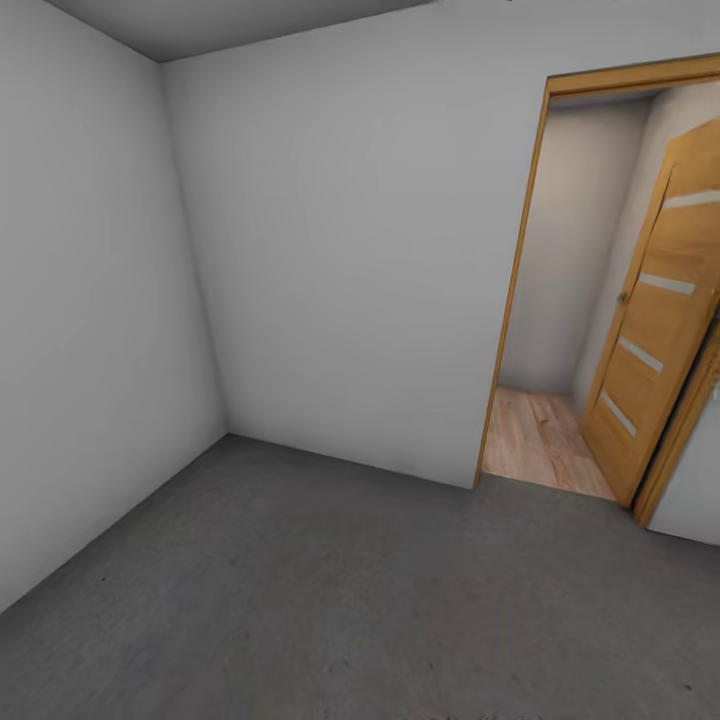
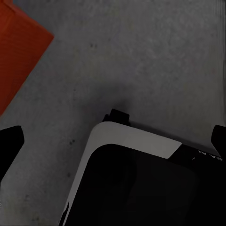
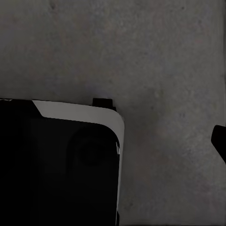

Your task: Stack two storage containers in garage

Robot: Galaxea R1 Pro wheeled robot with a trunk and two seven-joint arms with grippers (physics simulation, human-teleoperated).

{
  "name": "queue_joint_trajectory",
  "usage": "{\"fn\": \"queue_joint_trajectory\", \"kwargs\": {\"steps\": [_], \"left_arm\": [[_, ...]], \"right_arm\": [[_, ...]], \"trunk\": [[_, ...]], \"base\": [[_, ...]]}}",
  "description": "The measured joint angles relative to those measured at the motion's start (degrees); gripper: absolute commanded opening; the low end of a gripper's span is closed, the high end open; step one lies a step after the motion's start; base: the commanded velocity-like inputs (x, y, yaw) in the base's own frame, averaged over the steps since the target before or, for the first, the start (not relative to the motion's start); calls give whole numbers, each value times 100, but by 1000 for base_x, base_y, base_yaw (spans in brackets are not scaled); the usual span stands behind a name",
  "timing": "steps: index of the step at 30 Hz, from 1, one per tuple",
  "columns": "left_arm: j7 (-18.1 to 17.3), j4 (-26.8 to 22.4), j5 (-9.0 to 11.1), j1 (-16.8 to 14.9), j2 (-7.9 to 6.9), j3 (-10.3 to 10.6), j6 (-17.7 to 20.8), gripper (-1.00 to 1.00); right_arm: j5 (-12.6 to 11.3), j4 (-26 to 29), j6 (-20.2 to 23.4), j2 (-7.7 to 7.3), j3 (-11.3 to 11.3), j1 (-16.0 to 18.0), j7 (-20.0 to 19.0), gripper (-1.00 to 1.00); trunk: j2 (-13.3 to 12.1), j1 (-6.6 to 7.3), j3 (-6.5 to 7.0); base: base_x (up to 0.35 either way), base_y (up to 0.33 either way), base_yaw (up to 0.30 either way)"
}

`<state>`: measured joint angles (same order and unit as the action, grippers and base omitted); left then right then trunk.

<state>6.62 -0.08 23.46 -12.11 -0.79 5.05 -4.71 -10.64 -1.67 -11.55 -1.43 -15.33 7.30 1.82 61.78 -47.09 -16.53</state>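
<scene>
One red-orange storage container (image 2: 19,52) shows as a corner in the left wrist view, resting on the dark grey concrete floor (image 2: 141,56) of the garage, apart from my left gripper (image 2: 114,142). That gripper is open, its dark fingertips (image 2: 9,146) at opposite edges with nothing between them. My right gripper (image 3: 113,141) hangs over bare floor (image 3: 141,47); one fingertip (image 3: 219,141) shows at the picture's edge, set wide and holding nothing. In the head view the garage floor (image 1: 330,600) meets plain white walls (image 1: 340,260).
An open doorway (image 1: 560,300) at the right leads to a light wood-plank floor (image 1: 540,435); its wooden door (image 1: 660,310) stands swung open. A wall corner (image 1: 190,260) lies ahead left. My black and white base (image 2: 136,183) sits below both wrists.
</scene>
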Motion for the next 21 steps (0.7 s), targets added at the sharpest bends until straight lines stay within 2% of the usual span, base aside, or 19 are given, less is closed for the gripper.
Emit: {"fn": "queue_joint_trajectory", "kwargs": {"steps": [21], "left_arm": [[0,0,0,0,0,0,0,100]], "right_arm": [[0,0,0,0,0,0,0,100]], "trunk": [[0,0,0]], "base": [[0,0,-288]]}}
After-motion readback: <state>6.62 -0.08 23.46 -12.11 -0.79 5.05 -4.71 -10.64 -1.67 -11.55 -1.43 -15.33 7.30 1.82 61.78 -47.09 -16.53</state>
